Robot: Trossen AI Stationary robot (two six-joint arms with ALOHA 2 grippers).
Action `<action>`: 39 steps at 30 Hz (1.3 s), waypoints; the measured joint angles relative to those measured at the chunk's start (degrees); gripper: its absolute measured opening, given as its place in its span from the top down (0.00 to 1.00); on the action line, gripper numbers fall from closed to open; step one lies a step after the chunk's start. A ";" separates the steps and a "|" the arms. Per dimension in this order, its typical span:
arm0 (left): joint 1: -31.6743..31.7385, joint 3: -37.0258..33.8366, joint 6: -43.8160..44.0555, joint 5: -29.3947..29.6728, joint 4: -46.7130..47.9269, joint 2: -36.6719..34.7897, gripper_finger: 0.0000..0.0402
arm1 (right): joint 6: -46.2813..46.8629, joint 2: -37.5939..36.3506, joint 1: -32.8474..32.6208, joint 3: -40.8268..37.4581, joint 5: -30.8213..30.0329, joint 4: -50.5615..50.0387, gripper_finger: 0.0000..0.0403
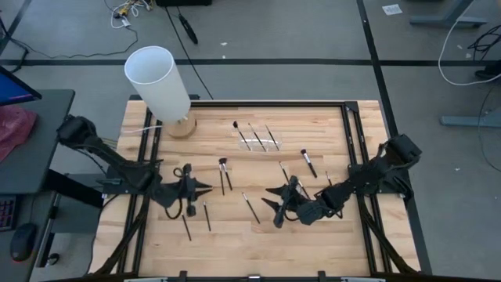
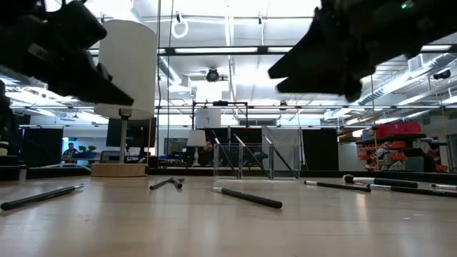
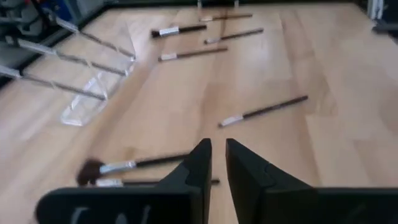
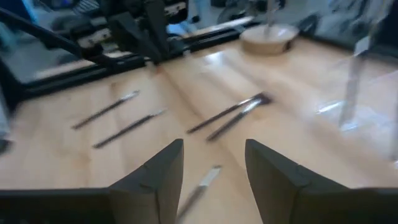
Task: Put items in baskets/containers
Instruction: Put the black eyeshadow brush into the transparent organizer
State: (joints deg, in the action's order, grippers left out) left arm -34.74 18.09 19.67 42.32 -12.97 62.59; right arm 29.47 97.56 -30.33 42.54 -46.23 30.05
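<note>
- Left hand, fingers nearly together and empty, hovers over brushes scattered on the table.
- Right hand gapes wide, empty.
- Brushes look light, stiff, roll-prone; pinch mid-handle.
- Clear holder sits beyond.

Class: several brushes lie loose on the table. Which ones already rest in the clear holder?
The three brushes standing aslant side by side in the clear holder at the table's back centre, right of the white cylinder. All others lie on bare wood.
</note>
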 joint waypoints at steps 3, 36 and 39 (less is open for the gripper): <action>-3.10 -0.70 4.19 4.28 -0.22 2.77 0.90 | 1.59 4.34 1.60 0.00 5.16 7.50 0.57; -1.42 -0.79 14.16 15.51 -11.44 21.18 0.92 | 37.92 11.08 9.16 21.04 3.42 -73.16 0.48; -1.42 -0.79 14.15 15.51 -11.48 21.18 0.92 | 39.28 8.21 10.64 15.89 3.21 -69.99 0.48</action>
State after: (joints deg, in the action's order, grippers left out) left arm -36.16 17.30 33.82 57.82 -24.45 83.77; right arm 68.76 105.77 -19.70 58.44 -43.03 -39.94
